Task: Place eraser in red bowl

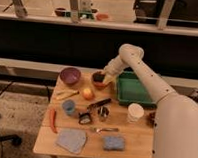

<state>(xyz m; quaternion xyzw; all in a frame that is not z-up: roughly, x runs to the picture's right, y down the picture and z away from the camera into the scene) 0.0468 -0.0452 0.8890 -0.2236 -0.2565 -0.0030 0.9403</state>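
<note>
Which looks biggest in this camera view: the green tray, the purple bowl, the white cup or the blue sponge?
1. Green tray, clearly largest.
2. Purple bowl.
3. Blue sponge and white cup look about alike; the sponge sits nearer the camera, so I won't rank them.

The gripper is over the red bowl.

claw [99, 76] over red bowl [98, 84], tray [122, 95] right of it
</note>
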